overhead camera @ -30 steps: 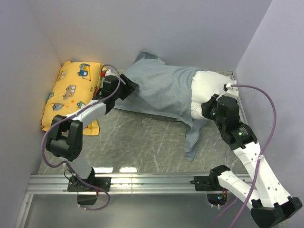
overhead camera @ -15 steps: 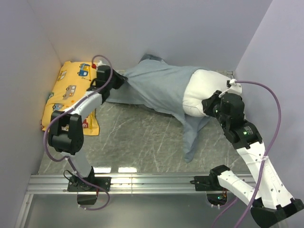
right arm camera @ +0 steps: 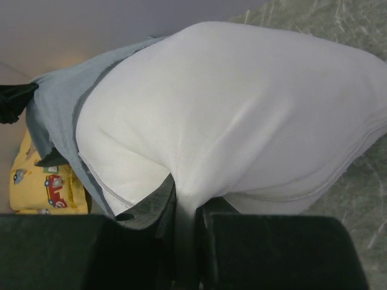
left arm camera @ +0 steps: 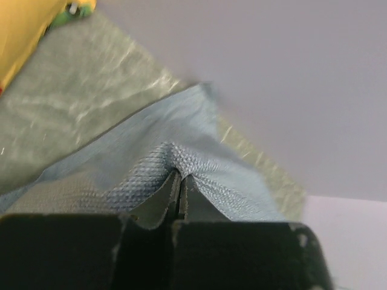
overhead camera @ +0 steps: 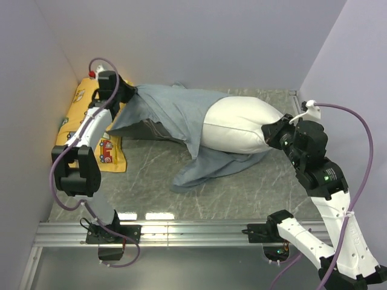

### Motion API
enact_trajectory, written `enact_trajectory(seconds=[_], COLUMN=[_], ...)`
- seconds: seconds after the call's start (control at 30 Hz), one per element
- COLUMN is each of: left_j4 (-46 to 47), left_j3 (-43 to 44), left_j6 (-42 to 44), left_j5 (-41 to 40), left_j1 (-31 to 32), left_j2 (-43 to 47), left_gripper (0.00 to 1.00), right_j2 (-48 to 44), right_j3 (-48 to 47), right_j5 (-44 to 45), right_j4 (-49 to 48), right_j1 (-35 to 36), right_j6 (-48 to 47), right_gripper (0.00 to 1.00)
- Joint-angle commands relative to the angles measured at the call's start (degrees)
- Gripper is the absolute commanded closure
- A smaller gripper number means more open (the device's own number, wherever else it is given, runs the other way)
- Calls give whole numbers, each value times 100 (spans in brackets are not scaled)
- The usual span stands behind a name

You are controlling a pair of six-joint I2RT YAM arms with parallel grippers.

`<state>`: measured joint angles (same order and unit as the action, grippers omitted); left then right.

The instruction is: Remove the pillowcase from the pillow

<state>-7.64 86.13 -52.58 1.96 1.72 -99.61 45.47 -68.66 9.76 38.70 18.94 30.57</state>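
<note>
The plump white pillow (overhead camera: pixel 239 128) is held up above the table by its right end, its right two thirds bare. The grey pillowcase (overhead camera: pixel 163 112) covers only its left end and trails in a loose fold (overhead camera: pixel 202 169) toward the front. My left gripper (overhead camera: pixel 128 92) is at the back left, shut on a bunched corner of the pillowcase (left arm camera: pixel 181 158), stretching the fabric tight. My right gripper (overhead camera: pixel 268 132) is shut on a pinch of the pillow's white cloth (right arm camera: pixel 188 202) at its right end. In the right wrist view the pillowcase (right arm camera: pixel 57 112) shows at the pillow's far end.
A smaller yellow pillow (overhead camera: pixel 91 136) printed with cartoon cars lies along the left wall, under my left arm. Walls close the table at the left, back and right. A metal rail (overhead camera: pixel 181 232) with both arm bases runs along the near edge.
My left gripper shut on the pillowcase corner and pulled it left and back toward the corner. The case slid off most of the pillow. My right gripper held the pillow's right end, shifting slightly right.
</note>
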Motion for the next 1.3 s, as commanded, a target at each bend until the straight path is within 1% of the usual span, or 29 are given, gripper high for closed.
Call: enact_trajectory(seconds=[0.0,0.03,0.07,0.1,0.13,0.2,0.23,0.27,0.37,0.47,0.57,0.67,0.73,0.8,0.97,1.1,1.27], left_j4=[525,631,719,929,1235,1396,1475,1580,1766,1731,1757,1775,1950,2090,2284,2399,2469], left_j3=[-692,-1164,-1421,-1684,-2174,-2555,-2879,-3056,-3602,-4024,-4481,-4745,-4920,-5079,-5281,-5378,-5448], left_j6=[300,283,240,126,81,11,-15,-42,-60,28,46,55,20,-15,-25,11,28], left_j5=[-836,-907,-960,-952,-864,-872,-916,-873,-811,-890,-925,-899,-768,-714,-679,-600,-547], left_j1=[442,592,811,882,935,1032,1050,1068,1146,1252,1252,1252,1252,1296,1323,1323,1323], left_j2=[389,494,687,776,925,1049,1171,1242,1479,1725,1954,1981,1929,1902,1761,1665,1620], left_gripper=[99,100,100,100,99,100,100,99,100,100,100,99,100,100,99,100,100], right_j2=[-346,-355,-346,-364,-381,-495,-548,-618,-540,-303,-337,-442,-460,-487,-662,-689,-803], right_j3=[-78,-7,19,37,81,134,151,169,213,248,424,442,319,144,-322,-735,-868], right_j5=[493,448,422,404,291,290,351,377,474,614,729,738,721,380,-509,-616,-624], right_j4=[-574,-583,-539,-478,-408,-354,-328,-319,-345,-301,-398,-433,-381,-346,-363,-240,-187], right_j1=[-198,-198,-189,-198,-180,-189,-189,-180,-189,-189,-180,-189,-189,-189,-189,-180,-189], right_j6=[-200,-218,-270,-279,-323,-376,-420,-420,-446,-446,-403,-385,-393,-385,-174,-139,-95], right_gripper=[98,83,75,66,53,42,34,30,26,26,26,26,24,21,21,21,20])
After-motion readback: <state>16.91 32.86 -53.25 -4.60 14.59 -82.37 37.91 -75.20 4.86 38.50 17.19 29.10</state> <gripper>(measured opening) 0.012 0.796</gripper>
